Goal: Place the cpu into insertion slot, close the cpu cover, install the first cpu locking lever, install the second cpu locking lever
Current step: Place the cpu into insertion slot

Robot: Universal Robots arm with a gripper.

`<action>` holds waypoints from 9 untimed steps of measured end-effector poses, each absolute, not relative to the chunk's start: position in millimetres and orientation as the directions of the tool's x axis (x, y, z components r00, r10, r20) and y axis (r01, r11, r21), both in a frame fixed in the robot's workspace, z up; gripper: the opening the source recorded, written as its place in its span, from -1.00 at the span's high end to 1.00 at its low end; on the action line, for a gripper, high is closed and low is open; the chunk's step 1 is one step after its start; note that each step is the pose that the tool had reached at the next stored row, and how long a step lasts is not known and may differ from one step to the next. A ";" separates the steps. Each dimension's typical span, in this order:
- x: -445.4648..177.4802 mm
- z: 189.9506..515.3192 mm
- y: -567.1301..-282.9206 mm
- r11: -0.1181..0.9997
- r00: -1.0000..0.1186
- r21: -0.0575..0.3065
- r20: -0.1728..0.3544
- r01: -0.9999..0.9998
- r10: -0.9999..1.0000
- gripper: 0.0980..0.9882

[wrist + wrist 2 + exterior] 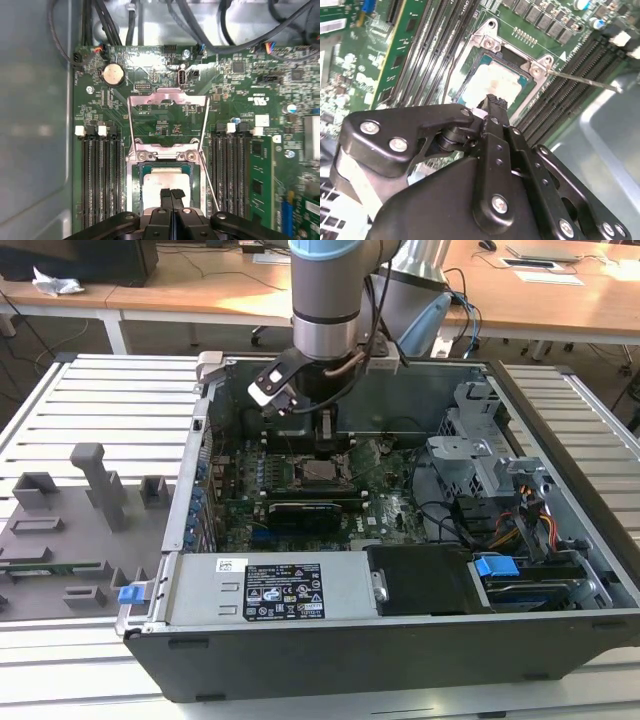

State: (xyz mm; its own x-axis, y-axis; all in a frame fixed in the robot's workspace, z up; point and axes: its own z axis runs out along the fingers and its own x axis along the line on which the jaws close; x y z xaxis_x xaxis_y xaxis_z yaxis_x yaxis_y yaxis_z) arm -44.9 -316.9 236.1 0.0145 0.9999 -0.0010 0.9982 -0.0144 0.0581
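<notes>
**Desk:** Where's the chip?

**Me:** Seated, as far as I can judge. The cpu (167, 177) lies flat inside the insertion slot (136, 165), near the middle of the exterior view and directly under my tool.

**Desk:** And the tool?

**Me:** The gripper (171, 192) has both fingers pressed together, with nothing visible between them. My guess is that's on purpose: clamped, they make one blunt tip for pushing metal parts, not for carrying.

**Desk:** Cover down?

**Me:** It doesn't look so. In the first wrist view a thin silver frame with an open centre, which I take for the cpu cover (167, 98), stands back from the socket's hinge edge. Green board shows through it, and the chip's pale top is bare. A thin locking lever (580, 80) juts free beside the socket, unlatched.

**Desk:** Arm pose?

**Me:** It drops straight down into the open computer case (400, 660) from the upper middle of the exterior view. The fingertips hover close over the chip, and I can't tell whether they touch it.
</notes>
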 end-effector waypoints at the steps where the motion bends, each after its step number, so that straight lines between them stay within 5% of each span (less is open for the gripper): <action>1: -44.8 241.1 -316.9 -0.014 0.014 0.058 -0.001 0.998 1.000 0.98; 9: -44.8 243.6 -316.9 -0.014 0.014 0.058 -0.001 0.998 1.000 0.98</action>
